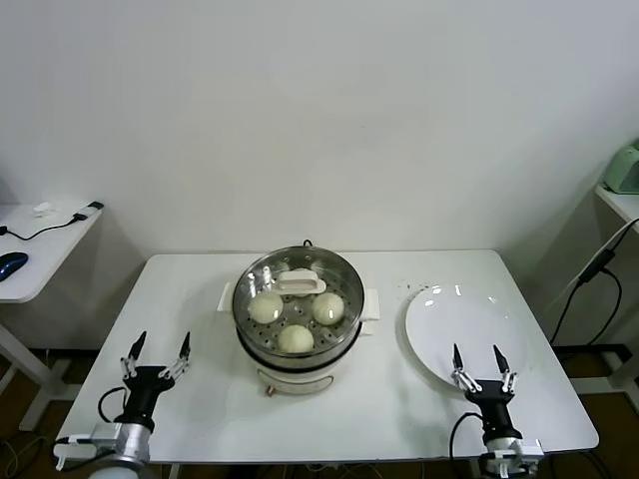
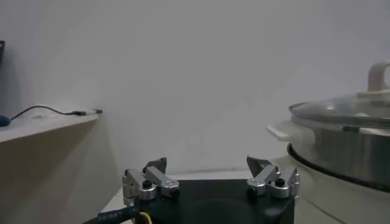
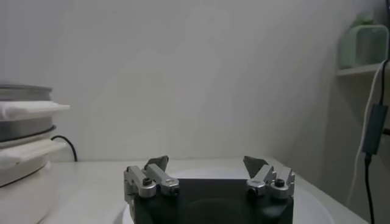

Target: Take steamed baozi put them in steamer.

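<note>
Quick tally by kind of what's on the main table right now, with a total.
Baozi: 3, all inside the steamer, at and
Steamer: 1
Glass lid: 1, on the steamer
White plate: 1, nothing on it
Total: 6
A fourth baozi is not in view.

The robot's left gripper (image 1: 158, 349) and right gripper (image 1: 478, 361) are twins: each has a black, boxy body that narrows to a black wrist stem and ends in a silver metal collar. Two slim fingers (image 1: 133, 346) with dark pointed tips rise from each body on silver-grey hinged brackets fixed with round dark screws (image 2: 146, 184). A black cable (image 1: 103, 403) loops beside the left wrist and a similar one by the right. In the left wrist view, a yellow wire (image 2: 144, 216) shows near the body's edge.
</note>
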Robot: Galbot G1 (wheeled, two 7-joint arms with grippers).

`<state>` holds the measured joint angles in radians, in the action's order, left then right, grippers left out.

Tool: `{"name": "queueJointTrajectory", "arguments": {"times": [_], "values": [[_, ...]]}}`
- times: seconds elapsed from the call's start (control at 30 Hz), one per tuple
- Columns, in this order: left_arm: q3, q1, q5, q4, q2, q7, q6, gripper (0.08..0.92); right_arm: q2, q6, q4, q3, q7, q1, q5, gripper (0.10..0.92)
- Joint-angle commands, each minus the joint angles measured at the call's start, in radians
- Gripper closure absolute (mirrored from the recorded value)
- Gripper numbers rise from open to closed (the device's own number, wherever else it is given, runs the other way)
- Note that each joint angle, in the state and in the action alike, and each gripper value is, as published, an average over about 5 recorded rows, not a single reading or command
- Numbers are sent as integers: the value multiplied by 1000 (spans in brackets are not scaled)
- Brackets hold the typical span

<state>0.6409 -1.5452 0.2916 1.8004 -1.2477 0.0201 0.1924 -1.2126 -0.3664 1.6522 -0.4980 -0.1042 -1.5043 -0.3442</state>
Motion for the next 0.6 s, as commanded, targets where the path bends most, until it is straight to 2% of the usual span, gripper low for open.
{"name": "queueJointTrajectory", "arguments": {"times": [0.03, 0.6], "values": [[7, -14, 54, -34, 5, -4, 42, 177, 2, 0, -3, 6, -6, 0, -5, 203], [-7, -20, 22, -25, -1, -4, 51, 177, 1, 5, -4, 14, -2, -3, -8, 203]]}}
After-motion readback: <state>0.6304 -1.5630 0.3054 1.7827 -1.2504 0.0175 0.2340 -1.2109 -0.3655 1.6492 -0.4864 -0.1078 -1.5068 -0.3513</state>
